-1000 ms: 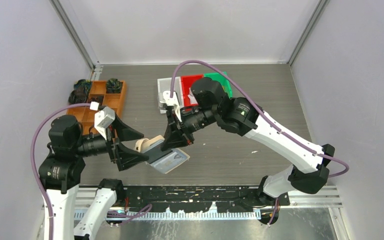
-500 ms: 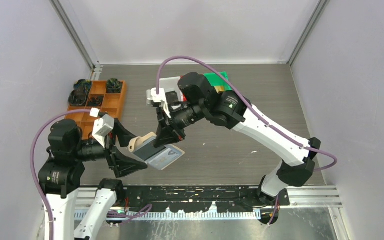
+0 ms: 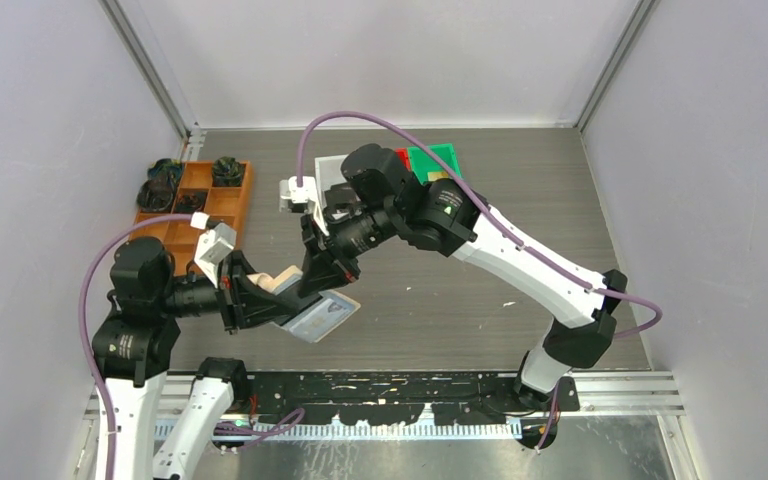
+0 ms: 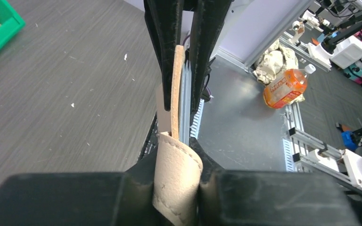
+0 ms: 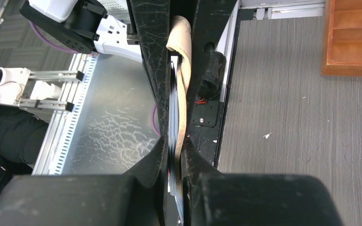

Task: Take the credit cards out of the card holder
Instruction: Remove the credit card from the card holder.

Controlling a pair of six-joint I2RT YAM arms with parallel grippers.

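Observation:
Above the table's near-left part, both grippers hold the tan card holder [image 3: 286, 280] between them. My left gripper [image 3: 266, 300] is shut on its folded leather end [image 4: 176, 174]. From the other side, my right gripper [image 3: 322, 276] is shut on the holder's tan flap [image 5: 182, 108], with the pale bluish edges of the card sleeves [image 5: 172, 117] pinched alongside. From above, the holder's clear card sleeves show as a grey-white sheet. The left wrist view has the holder edge-on [image 4: 175, 94], running up into the right gripper's black fingers [image 4: 207, 42].
A wooden compartment tray [image 3: 203, 200] with dark items sits at the far left, also in the right wrist view [image 5: 353, 37]. White, red and green bins [image 3: 430, 160] stand behind the right arm. The table's metal front rail [image 3: 410, 385] lies just below the held holder.
My left gripper's wide-open jaws have shut on the holder's folded end. The right arm has carried the holder to the left, toward the left gripper.

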